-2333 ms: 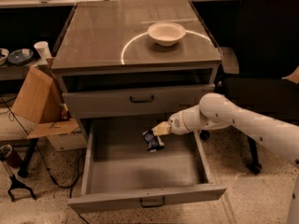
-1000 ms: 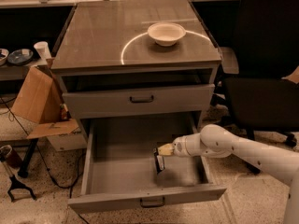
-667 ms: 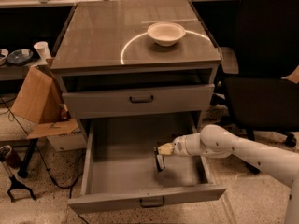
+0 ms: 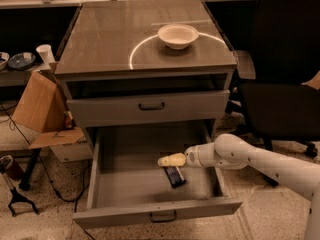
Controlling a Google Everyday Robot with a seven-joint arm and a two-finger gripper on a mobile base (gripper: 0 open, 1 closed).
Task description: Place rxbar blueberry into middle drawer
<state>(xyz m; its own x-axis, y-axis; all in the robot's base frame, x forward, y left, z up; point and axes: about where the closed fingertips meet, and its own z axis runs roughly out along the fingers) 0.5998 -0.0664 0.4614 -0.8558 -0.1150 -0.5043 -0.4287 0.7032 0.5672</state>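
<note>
The rxbar blueberry, a small dark bar with pale markings, is inside the open middle drawer, right of centre on the tray floor or just above it. My gripper sits directly over the bar's far end and touches or nearly touches it. It is open and no longer holds the bar. My white arm reaches in from the right over the drawer's side wall.
A white bowl stands on the cabinet top. The upper drawer front is pulled out slightly. A black office chair stands right of the cabinet. A cardboard box and cables are on the left.
The gripper came down and forward with the bar from the drawer's middle to its right front part. Over the last second it has hardly moved, and the bar now looks more tilted.
</note>
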